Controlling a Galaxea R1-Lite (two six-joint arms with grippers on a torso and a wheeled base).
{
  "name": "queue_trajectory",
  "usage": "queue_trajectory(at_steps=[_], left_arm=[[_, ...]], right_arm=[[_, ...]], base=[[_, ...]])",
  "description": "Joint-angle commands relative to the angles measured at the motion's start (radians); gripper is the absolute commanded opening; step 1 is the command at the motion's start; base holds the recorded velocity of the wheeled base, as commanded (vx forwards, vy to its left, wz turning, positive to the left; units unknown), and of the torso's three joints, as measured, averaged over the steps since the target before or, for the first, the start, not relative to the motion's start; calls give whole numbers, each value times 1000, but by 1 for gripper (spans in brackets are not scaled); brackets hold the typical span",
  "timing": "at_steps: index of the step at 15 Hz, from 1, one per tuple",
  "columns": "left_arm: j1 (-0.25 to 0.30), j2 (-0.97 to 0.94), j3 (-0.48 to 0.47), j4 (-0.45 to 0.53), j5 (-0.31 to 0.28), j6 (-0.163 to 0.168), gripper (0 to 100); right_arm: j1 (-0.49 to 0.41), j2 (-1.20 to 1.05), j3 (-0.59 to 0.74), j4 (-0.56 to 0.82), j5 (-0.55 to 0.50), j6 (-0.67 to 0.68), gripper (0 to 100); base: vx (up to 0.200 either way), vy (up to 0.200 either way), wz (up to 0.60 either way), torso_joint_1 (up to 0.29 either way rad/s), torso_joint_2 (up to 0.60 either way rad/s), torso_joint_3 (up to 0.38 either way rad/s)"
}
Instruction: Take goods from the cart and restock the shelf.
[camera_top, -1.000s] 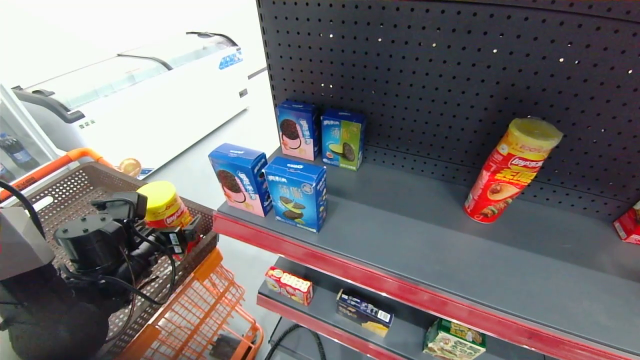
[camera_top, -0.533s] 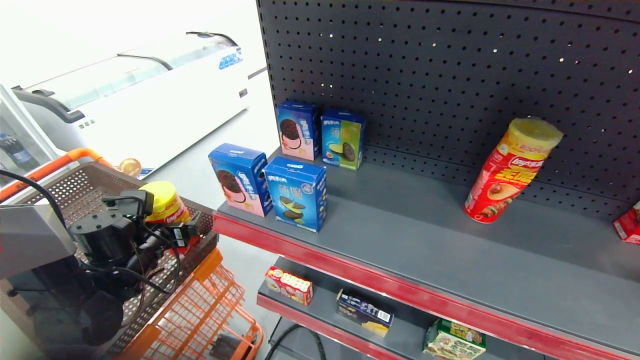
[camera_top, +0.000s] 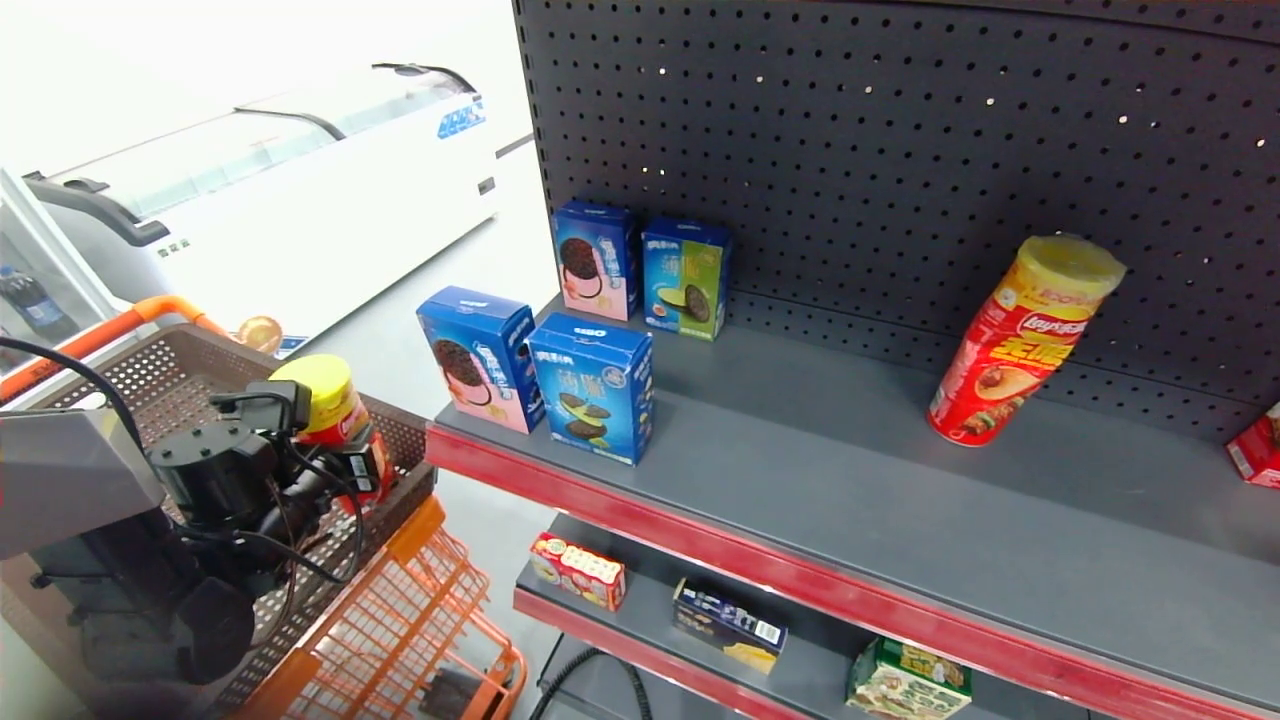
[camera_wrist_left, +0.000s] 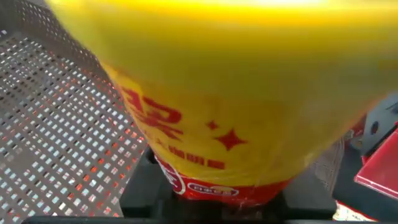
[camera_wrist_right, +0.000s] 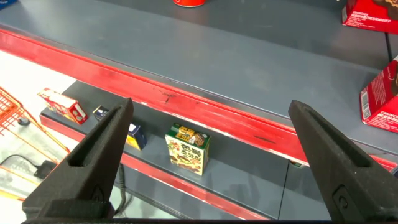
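Fingers (camera_top: 362, 468) of the left tool (camera_top: 335, 445) hide the lower body of the chip can (camera_top: 322, 400); its yellow lid shows above them. That tool is clamped around the can, upright over the cart (camera_top: 405, 440) rim, left of the shelf (camera_top: 850, 500). The right tool (camera_wrist_right: 210, 104) gapes wide above the shelf's red edge.

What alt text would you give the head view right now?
The left claw grips a yellow-lidded red chip can over the brown cart basket, beside the shelf. The shelf holds four cookie boxes and a second chip can.
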Motion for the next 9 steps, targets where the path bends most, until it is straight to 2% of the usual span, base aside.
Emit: queue_trajectory(at_steps=[1,4,7,8,9], left_arm=[[-3,-39,6,-2,1,0,0],[-6,-124,-2,15,-1,-3,0],[0,-348,-7,245,-30,-5,0],[0,-389,-5,292,-50,-8,0],[0,-472,-8,371,-99,-9,0]], right_arm=[[0,0,0,0,0,-1,100],[0,0,0,0,0,-1,100],[0,0,0,0,0,-1,100],[0,0,0,0,0,-1,100],[0,0,0,0,0,-1,100]], base=[[0,0,0,0,0,0],[0,0,0,0,0,0],[0,0,0,0,0,0],[0,0,0,0,0,0],[0,0,0,0,0,0]])
